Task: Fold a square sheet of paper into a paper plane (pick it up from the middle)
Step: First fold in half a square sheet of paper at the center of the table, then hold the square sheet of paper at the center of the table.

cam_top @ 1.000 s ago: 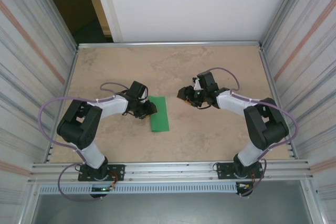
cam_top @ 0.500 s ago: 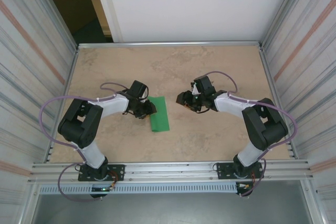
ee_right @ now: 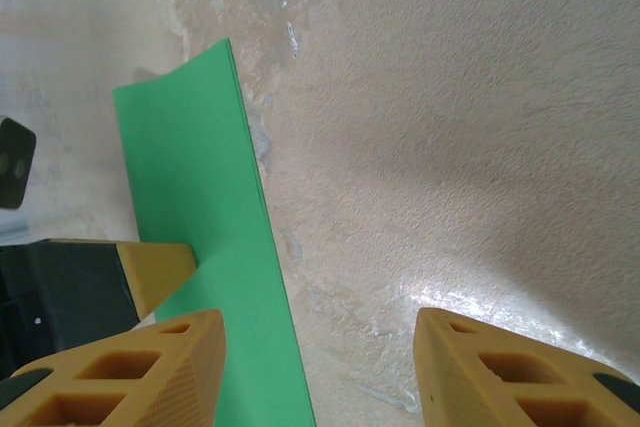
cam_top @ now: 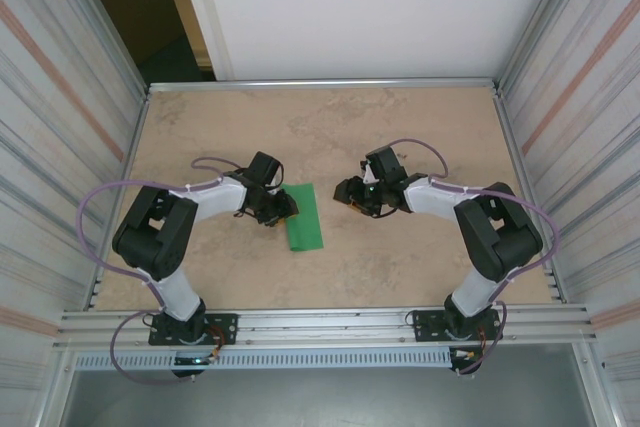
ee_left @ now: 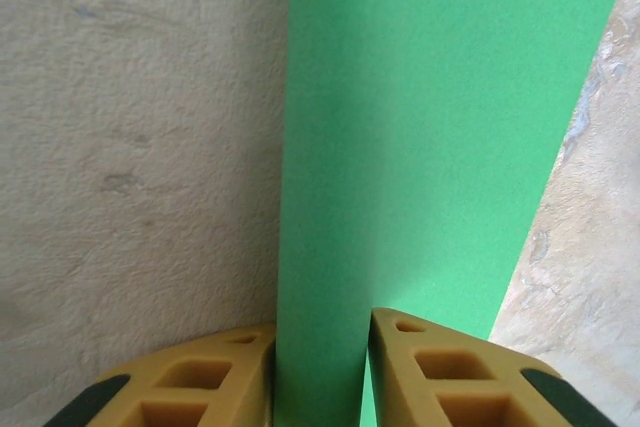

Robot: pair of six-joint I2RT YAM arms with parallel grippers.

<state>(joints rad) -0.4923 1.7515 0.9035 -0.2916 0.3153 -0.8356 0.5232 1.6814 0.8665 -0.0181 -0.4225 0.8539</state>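
The green paper sheet point(cam_top: 304, 219) lies on the tan table point(cam_top: 400, 267) as a long, narrow folded strip. Its long side touches the tips of the left gripper point(cam_top: 287, 209) about halfway along, and it stretches away from that gripper towards the right arm.

In the left wrist view the strip runs straight out from between the yellow fingers point(ee_left: 420, 357). Its left edge lines up with the inner face of one finger, and green fills the narrow gap between them. The jaws stand slightly apart, but I cannot tell whether they pinch the paper.

The right gripper point(cam_top: 347, 194) faces the left gripper from across the strip, near the sheet but apart from it. Its jaws are spread wide over bare tabletop and hold nothing. From its wrist camera, the strip's straight near edge runs down between the two fingers.

Bare table surrounds the left gripper, and the metal rim point(cam_top: 320, 84) and side walls are well apart from it.
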